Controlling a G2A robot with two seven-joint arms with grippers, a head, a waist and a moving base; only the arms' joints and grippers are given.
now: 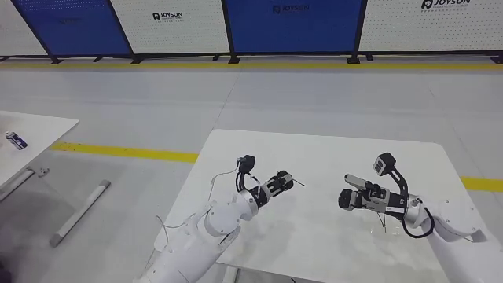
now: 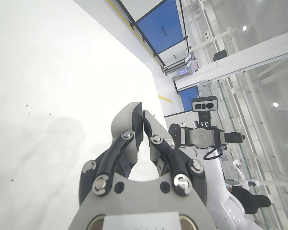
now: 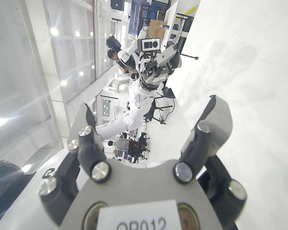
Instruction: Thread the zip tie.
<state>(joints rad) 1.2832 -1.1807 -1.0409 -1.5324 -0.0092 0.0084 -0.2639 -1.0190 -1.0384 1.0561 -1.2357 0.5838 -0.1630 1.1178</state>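
Observation:
A thin black zip tie (image 1: 298, 181) sticks out sideways from my left gripper (image 1: 286, 180), which is shut on it above the white table (image 1: 330, 149). From the right wrist, the tie (image 3: 190, 56) pokes out of the left gripper (image 3: 176, 54) with its small head at the free end. In the left wrist view the left gripper (image 2: 143, 111) has its pads pressed together. My right gripper (image 1: 348, 189) hovers a short way to the right of the tie, facing it. Its fingers stand wide apart around nothing, as the right wrist view of the gripper (image 3: 150, 104) shows.
The table's far edge (image 1: 314, 134) and its right edge (image 1: 464, 189) lie close by. A second white table (image 1: 31, 130) with a small object (image 1: 16, 140) stands off to the left. Blue and white partition panels (image 1: 291, 8) line the back.

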